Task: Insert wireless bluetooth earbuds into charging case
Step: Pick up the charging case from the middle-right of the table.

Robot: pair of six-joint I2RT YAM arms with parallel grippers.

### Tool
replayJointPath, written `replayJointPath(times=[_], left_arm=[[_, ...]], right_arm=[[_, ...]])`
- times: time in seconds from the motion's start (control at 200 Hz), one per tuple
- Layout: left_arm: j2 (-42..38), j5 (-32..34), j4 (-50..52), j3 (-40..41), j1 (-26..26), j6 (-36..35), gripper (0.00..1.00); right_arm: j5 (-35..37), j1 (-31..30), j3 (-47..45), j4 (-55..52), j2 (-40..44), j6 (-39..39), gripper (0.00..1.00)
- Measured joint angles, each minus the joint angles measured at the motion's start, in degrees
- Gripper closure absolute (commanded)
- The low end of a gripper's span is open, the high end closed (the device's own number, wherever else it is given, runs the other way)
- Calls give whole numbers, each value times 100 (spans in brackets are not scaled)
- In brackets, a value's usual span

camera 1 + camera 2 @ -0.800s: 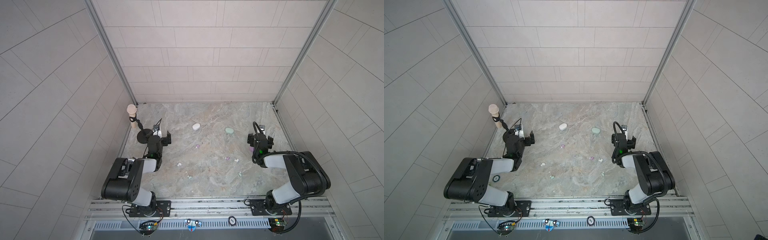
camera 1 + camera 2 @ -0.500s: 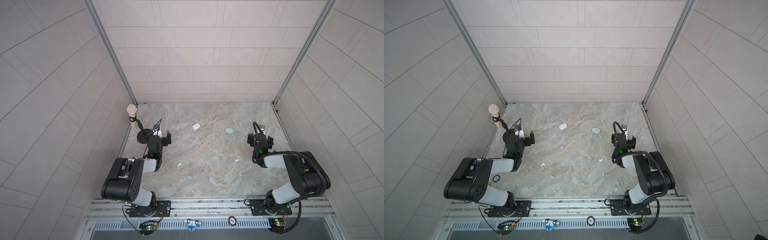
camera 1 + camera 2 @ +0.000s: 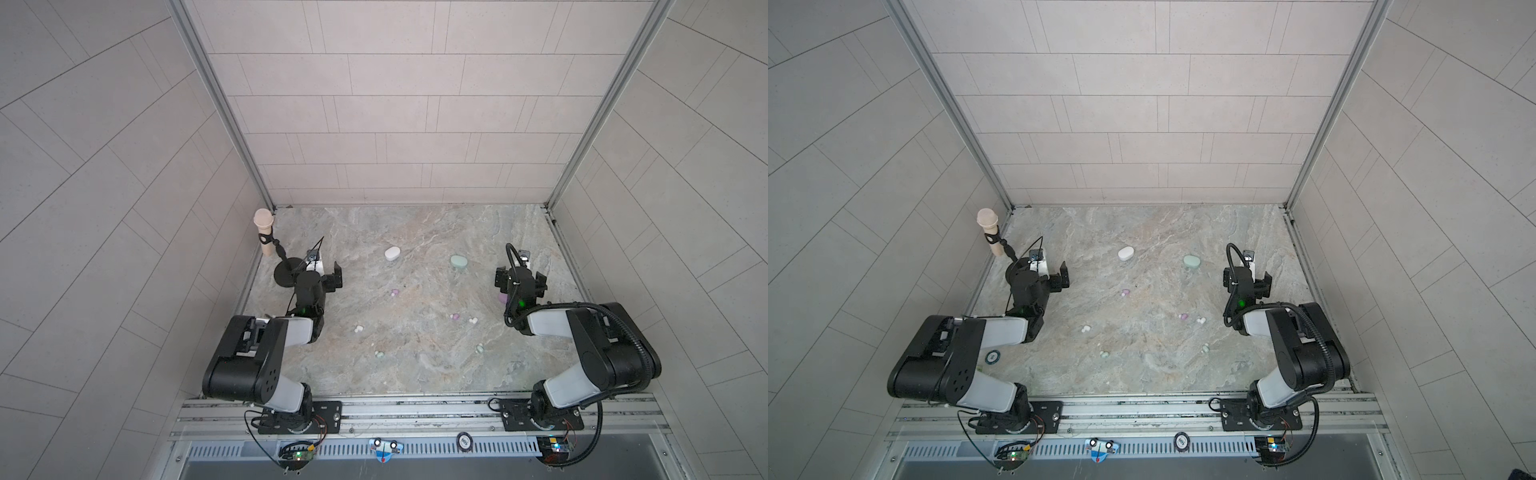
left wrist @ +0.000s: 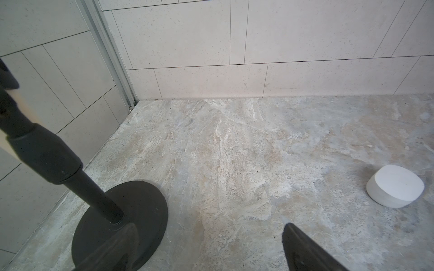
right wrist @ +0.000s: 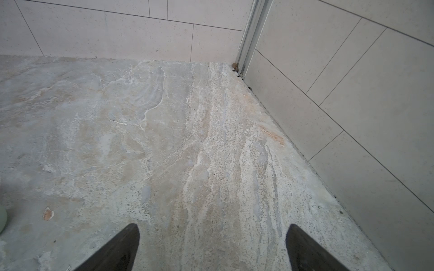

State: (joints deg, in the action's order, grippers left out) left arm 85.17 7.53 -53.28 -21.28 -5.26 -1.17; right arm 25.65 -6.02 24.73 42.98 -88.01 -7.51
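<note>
Both stand wide and empty: the left hand (image 3: 325, 274) is left of the white charging case (image 3: 392, 253), the right hand (image 3: 520, 276) well to its right, over what may be a lilac case (image 3: 503, 298). Six earbuds (image 3: 395, 293) lie scattered on the tabletop (image 3: 415, 374), all on the robot's side of the white charging case.

The carrying surface is a grey-beige tabletop (image 3: 415, 374) with a marble pattern. Toward the back lie a white case (image 3: 392, 253) and a mint-green case (image 3: 458, 261), well apart. A lilac case (image 3: 503, 298) at the right side is mostly covered from above. In the middle, one lilac earbud (image 3: 395, 293) lies alone. Another lilac earbud (image 3: 454, 316) lies just beside a white earbud (image 3: 473, 320), and a second white earbud (image 3: 358, 329) is further left. Nearer the front are a mint-green earbud (image 3: 379, 354) and another mint-green earbud (image 3: 479, 348), well apart. The round black base of a microphone stand (image 3: 284, 270) stands near the back left corner.
</note>
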Motion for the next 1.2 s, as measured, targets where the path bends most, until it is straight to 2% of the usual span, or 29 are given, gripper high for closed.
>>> replayJointPath(times=[0.571,0.676,0.751,0.841,1.031,1.201], left_arm=[[-11,0,2,0,0,-4,0],[-323,44,671,-144,-118,-127,0],[-599,118,1381,-546,-319,-216,0],[-894,210,2039,-1054,-649,-293,0],[-1287,262,3104,-1504,-1279,-170,0],[-1357,17,3921,-1648,-1377,293,0]], right_arm=[[0,-2,0,2,2,7,1],[-28,-44,11,-251,179,122,1],[-24,-105,337,-1134,481,87,1],[-17,-149,1244,-2476,772,-101,1],[-24,-175,2481,-4898,1419,-737,1],[-420,-170,3185,-7114,1526,-1296,1]])
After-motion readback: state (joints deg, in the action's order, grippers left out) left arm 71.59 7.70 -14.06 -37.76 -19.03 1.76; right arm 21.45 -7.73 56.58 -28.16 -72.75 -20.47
